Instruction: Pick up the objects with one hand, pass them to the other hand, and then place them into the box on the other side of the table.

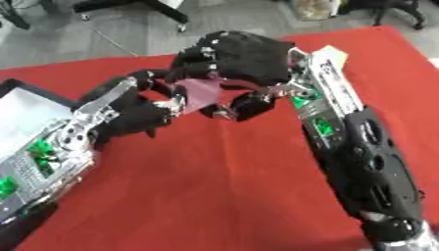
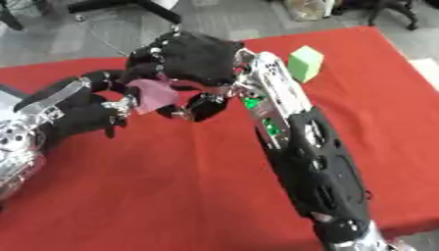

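Left eye view has both hands meeting above the middle of the red tablecloth (image 1: pixel 214 186), a pink object (image 1: pixel 199 93) caught between them. The right hand (image 1: pixel 236 59) comes in from the right on a long black forearm and arches over the pink object, its fingers (image 1: pixel 244 105) curled down around the near and far sides of it. The left hand (image 1: pixel 141 105) reaches up from the lower left; its fingers (image 1: pixel 158 81) are bent against the pink object's left side, so both hands are closed on it at once.

The pink object is held clear of the cloth, near the table's centre. It looks flat and roughly wedge-shaped, with its broad end up under the right palm and its narrow end pointing down toward the near edge; its long axis runs up and down the view, tilted a little to the left. Its exact form is hidden by the fingers.

Outward from the hands, red cloth lies bare toward the near edge between the two forearms. A box (image 1: pixel 26 115) with a dark rim and pale inside sits at the table's left edge, partly under the left forearm. In the right eye view a green block (image 2: pixel 304 62) rests on the cloth just beyond the right wrist, near the far edge. Past that edge is grey floor.
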Robot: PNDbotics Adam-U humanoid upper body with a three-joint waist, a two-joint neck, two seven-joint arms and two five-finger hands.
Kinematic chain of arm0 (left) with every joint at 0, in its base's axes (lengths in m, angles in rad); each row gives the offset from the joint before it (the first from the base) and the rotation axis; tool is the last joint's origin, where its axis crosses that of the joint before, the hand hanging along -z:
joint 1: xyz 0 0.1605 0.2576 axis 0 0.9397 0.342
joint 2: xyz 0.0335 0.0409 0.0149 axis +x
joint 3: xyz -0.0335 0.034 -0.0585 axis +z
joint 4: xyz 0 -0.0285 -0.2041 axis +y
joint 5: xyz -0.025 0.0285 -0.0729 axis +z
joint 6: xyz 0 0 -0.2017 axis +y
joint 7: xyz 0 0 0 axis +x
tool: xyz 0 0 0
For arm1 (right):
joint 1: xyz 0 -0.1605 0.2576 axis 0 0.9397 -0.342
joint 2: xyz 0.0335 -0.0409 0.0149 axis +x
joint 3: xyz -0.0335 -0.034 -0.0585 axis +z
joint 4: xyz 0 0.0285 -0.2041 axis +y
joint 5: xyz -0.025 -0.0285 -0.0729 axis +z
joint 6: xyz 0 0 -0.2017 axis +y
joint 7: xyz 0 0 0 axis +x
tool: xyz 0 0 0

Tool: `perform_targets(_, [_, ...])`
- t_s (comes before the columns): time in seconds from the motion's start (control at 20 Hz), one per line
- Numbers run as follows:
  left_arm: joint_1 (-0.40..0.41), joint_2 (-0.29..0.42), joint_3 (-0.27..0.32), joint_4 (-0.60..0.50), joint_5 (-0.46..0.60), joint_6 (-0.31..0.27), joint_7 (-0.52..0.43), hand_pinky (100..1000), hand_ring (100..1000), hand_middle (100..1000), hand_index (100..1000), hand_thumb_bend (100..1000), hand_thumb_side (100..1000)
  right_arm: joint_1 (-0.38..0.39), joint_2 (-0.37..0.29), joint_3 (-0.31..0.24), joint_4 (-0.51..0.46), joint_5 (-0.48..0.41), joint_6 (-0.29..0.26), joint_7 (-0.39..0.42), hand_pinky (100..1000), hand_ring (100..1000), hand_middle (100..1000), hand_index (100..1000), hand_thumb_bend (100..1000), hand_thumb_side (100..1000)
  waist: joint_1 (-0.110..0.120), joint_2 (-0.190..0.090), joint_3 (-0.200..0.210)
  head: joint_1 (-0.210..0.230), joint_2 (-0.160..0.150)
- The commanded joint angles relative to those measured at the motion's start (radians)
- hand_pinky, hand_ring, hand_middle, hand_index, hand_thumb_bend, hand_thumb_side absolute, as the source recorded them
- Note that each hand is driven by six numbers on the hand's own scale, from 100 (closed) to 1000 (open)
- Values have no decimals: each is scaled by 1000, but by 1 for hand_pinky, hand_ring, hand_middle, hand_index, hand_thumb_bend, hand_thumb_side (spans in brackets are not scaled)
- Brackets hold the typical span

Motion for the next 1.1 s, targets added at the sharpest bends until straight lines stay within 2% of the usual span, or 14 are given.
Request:
perform_targets(0.05, [-13,-19,-32,-31,-4,1,-4,349,427,324,500,100,344,-26,20,1,-18,-10,-25,19,699,671,281,715,100,100,3,4,1,-1,-2])
perform_targets(0.3, [-13,-20,-34,-31,12,2,13,341,414,303,482,100,340,-25,19,0,-18,-13,-27,18,701,671,308,725,100,100,5,3,2,-1,-2])
perform_targets(0.45, [-12,-18,-35,-31,9,6,33,323,390,267,449,100,258,-26,18,-1,-16,-19,-28,16,703,674,330,736,100,100,5,2,1,-2,-2])
perform_targets(1.1, [8,0,-34,-31,16,6,120,300,367,228,406,100,226,-38,-3,-11,-17,-32,-22,25,714,688,405,737,100,100,7,-1,4,-10,-2])
